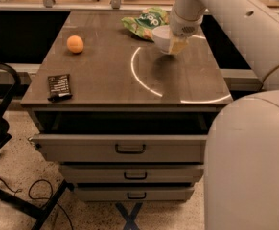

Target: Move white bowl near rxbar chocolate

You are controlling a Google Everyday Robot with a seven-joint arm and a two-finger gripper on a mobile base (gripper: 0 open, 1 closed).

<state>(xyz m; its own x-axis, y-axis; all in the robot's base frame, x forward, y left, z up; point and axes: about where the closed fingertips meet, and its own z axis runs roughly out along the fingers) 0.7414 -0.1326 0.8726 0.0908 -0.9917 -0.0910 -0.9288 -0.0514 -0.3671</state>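
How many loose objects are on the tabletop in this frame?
4: orange fruit back left, rxbar chocolate at the front left edge, green snack bag at the back, white bowl beside it, at the gripper. The arm may hide more.
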